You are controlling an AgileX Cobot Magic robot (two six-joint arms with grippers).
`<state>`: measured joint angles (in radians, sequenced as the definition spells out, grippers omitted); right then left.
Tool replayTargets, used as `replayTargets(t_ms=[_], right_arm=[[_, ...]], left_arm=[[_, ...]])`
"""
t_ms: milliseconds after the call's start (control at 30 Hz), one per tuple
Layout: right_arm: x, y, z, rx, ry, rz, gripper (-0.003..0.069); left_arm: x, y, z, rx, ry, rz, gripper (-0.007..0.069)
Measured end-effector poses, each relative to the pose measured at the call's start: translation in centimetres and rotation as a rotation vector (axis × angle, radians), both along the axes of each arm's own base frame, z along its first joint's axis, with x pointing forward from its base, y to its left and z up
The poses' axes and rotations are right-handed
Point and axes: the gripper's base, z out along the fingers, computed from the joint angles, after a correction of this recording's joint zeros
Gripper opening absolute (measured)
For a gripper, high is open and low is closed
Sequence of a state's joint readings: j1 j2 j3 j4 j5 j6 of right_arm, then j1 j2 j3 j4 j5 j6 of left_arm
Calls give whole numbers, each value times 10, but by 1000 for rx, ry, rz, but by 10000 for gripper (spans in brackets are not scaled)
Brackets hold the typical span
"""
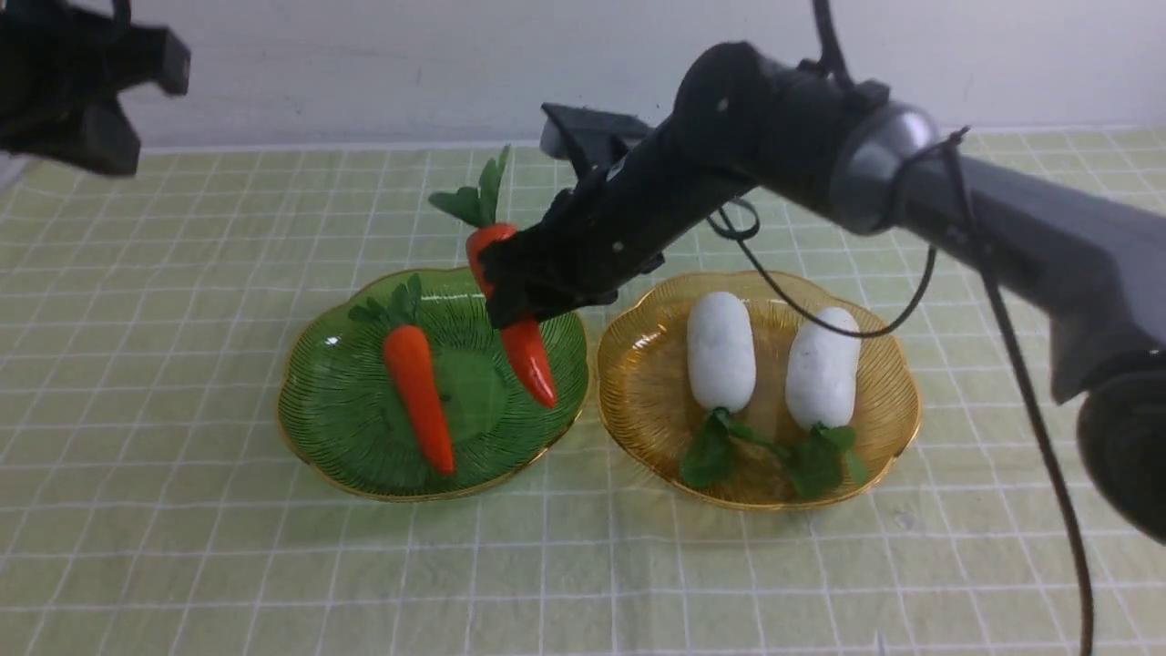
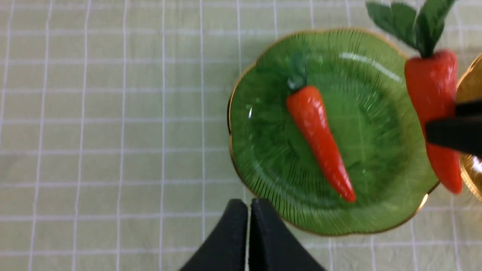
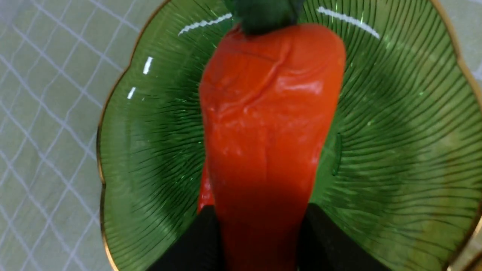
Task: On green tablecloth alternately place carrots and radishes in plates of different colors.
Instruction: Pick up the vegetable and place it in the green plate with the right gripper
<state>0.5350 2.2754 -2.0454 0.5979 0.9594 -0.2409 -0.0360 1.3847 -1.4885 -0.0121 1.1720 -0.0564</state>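
1. Your right gripper [image 1: 515, 301] is clamped on the held carrot [image 1: 530, 360] at mid-body, one black finger on each side. The right wrist view shows the orange body wedged btwn them.
2. The held carrot hangs tilted over the right part of the green plate [image 1: 328, 428], leafy top up & toward the far side, tip down & toward the near side. Can't tell whether the tip touches the plate.
3. Your right arm [image 1: 820, 137] reaches in from the right, crossing above the far edge of the amber plate [image 1: 638, 401].
4. The second carrot [image 1: 417, 392] lies flat in the green plate, left of ctr, leaves far, tip near, apart from the held carrot.
5. The left radish [image 1: 721, 351] & the right radish [image 1: 823, 367] lie side by side in the amber plate. White bodies are apart; the leaf tufts point near & meet by the near rim.
6. Both plates sit on the green tablecloth [image 1: 182, 565], green at left, amber at right, rims just beside each other.
7. Your left gripper [image 2: 248, 210] hangs raised above the green tablecloth, left of the green plate, fingers pressed together w/ nothing btwn them.
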Motion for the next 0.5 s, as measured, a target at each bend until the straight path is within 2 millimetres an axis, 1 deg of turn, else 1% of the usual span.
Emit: replayTargets(t_ms=[33,67,133,167,200,267,333,367,400,467,500], right_arm=[[0,1,-2,0,-3,-3,265],[2,5,-7,3,-12,-12,294],[6,6,-10,16,-23,-47,419],[6,6,-10,19,-27,-53,468],[6,6,-10,20,-28,-53,517],[4,2,-7,7,-6,-36,548],[1,-5,0,-19,11,-10,528],[-2,-12,8,-46,21,11,494],[-6,-20,19,-79,34,37,435],[-13,-39,50,-119,8,53,321],[-16,-47,61,-132,1,57,265]], left_arm=[[-4,0,-3,-1,-4,1,-8],[-16,1,-12,-1,-3,3,-8],[-44,2,-29,-2,-10,4,-8],[-58,2,-39,-5,-1,4,-8],[-70,3,-44,-6,-1,4,-8],[-93,3,-53,-7,-8,6,-8],[-107,4,-60,-8,-6,6,-8],[-116,4,-62,-8,-11,6,-8],[-124,4,-63,-8,-18,6,-8],[-137,5,-64,-9,-35,6,-8],[-144,5,-63,-9,-51,6,-8]])
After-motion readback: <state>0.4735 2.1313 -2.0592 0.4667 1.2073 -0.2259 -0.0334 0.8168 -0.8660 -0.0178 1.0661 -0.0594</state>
